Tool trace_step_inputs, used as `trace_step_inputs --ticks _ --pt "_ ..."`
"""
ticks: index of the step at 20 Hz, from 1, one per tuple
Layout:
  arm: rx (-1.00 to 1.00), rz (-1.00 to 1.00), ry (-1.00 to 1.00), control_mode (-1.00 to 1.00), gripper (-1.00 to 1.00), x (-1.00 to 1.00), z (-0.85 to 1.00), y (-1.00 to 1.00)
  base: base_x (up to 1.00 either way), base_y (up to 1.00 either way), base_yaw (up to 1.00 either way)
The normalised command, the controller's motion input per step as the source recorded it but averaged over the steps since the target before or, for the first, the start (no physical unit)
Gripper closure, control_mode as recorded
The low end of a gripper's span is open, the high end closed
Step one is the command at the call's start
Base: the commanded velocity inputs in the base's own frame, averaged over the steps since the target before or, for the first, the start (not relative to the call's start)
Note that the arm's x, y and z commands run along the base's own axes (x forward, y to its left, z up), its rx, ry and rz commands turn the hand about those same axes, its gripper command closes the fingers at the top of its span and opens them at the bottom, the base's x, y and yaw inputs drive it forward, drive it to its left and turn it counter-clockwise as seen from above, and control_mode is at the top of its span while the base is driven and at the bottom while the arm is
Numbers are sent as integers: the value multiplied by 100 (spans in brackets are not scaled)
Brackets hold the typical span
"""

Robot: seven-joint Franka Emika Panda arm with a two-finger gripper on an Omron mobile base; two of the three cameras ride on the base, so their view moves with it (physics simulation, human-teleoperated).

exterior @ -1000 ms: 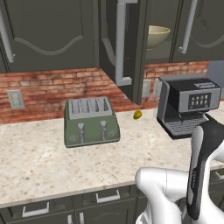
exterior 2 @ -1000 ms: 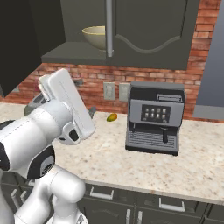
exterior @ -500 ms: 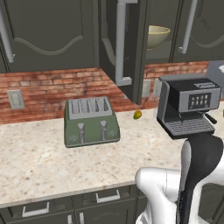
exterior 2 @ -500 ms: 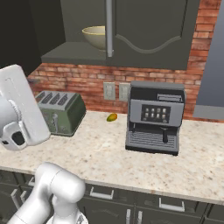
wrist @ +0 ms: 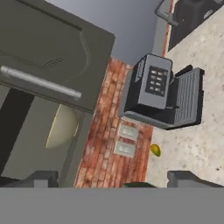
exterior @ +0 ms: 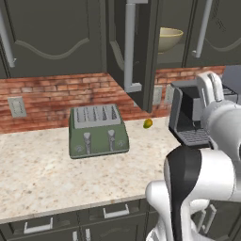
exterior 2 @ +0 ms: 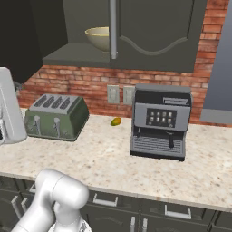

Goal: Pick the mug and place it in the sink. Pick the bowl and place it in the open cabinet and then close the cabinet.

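A: Where is the bowl (exterior 2: 100, 38)?
B: Inside the open cabinet (exterior 2: 149, 31), on its shelf, above the toaster (exterior 2: 56, 117) and coffee machine (exterior 2: 160, 121).
A: And the gripper (wrist: 113, 178)?
B: Spread wide, holding nothing, facing the cabinet.

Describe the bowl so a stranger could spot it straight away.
Start at the dark wall cabinet above the brick backsplash, over the coffee machine. Its door stands open, and on the shelf inside sits the bowl. It is wide, shallow and pale cream, standing out against the charcoal cabinet.
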Motion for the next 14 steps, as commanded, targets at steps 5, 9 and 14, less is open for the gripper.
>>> trace_step_inputs --ticks 5,9,14 --pt "23 0 -65 -100 -100 -69 -100 12 0 0 0" --pt "23 0 -62 -100 -100 -61 -100 65 0 0 0" --pt "13 -8 -52 -100 -100 -8 -100 100 0 0 0"
